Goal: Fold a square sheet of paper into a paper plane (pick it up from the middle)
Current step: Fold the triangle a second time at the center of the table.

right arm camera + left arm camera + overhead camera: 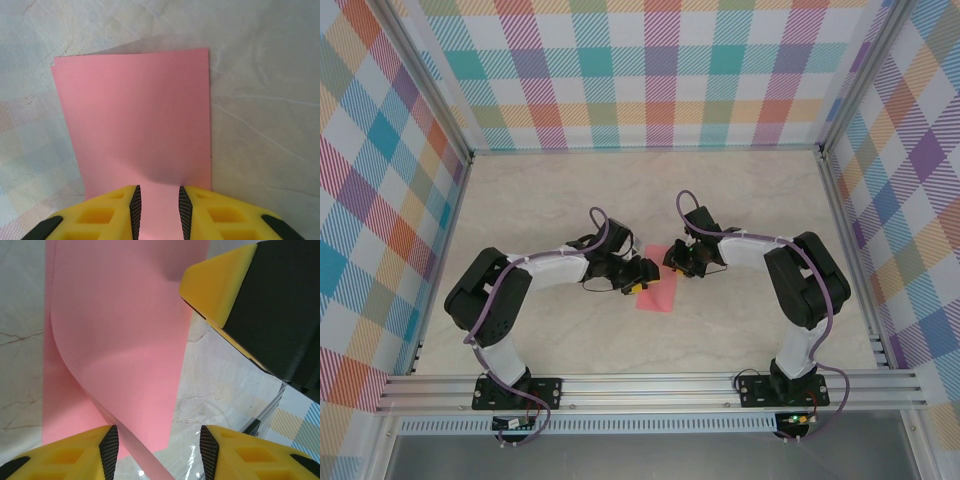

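Left fingers [75,452] wide apart, right fingers [100,215] narrowly parted

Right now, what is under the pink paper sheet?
Under the pink paper sheet lies the marble table. The sheet is folded double, so its lower layer and the table beneath are mostly covered.

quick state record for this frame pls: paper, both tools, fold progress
paper: pink, folded over into a rectangle, lying on the table between the two arms
left tool: jaws apart, the raised paper edge running down between them
right tool: jaws apart, both fingertips over the paper's face
layers: upper layer bows up off the lower one in the left wrist view; far corners slightly offset in the right wrist view
fold progress: one fold over, no pointed plane shape yet
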You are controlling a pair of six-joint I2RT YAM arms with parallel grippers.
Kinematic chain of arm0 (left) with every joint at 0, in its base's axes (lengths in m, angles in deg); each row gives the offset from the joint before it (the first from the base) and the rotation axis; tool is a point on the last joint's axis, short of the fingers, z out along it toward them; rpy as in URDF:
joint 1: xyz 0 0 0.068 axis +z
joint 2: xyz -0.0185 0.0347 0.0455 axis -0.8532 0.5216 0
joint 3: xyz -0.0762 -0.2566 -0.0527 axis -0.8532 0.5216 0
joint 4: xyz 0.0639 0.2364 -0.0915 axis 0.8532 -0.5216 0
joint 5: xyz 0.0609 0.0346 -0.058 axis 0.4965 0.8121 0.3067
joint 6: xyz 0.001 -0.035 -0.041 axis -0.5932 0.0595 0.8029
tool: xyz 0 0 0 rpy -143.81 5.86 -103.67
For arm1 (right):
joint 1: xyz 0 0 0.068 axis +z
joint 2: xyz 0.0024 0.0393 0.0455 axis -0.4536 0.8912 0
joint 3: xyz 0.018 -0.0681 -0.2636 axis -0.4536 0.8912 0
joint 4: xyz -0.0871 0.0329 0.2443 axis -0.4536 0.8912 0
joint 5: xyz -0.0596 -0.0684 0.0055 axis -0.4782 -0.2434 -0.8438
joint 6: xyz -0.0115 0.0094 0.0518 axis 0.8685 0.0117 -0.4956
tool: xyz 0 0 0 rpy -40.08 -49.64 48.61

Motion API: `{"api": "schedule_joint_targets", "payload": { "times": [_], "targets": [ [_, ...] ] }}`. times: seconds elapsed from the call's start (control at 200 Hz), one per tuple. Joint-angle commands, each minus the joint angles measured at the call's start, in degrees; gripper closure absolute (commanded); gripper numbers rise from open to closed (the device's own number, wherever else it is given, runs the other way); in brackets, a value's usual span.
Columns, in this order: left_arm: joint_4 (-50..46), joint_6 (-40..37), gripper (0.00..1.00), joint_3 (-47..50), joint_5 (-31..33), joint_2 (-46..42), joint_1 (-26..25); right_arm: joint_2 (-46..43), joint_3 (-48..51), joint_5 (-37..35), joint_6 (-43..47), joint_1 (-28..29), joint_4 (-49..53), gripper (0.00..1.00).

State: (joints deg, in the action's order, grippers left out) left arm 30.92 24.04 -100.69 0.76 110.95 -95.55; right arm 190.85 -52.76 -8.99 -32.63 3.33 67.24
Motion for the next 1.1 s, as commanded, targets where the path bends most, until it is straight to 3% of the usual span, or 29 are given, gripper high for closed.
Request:
{"api": "schedule_joint_targets", "payload": {
  "times": [0.0,0.14,0.305,0.79,1.095],
  "targets": [
    [-0.23,-1.5,0.53,0.97,-2.1,-1.59,-0.45,1.22,1.12,-0.82,-0.22,-0.29,0.97,0.7],
    [3.17,-0.5,0.55,1.88,-4.86,-1.94,-0.51,1.34,1.07,-0.73,-0.28,-0.33,1.02,0.71],
    [4.29,0.42,0.59,0.95,-3.6,0.6,-0.53,0.06,1.03,0.76,-0.29,-0.59,0.96,0.71],
    [6.71,3.71,0.65,-0.71,-1.35,5.06,-0.54,-15.24,4.64,2.05,4.42,-1.89,5.68,0.7],
    [5.87,4.51,0.71,-0.72,-0.02,4.58,-0.54,-19.42,11.71,13.32,7.42,-1.23,3.85,0.66]
  ]
}}
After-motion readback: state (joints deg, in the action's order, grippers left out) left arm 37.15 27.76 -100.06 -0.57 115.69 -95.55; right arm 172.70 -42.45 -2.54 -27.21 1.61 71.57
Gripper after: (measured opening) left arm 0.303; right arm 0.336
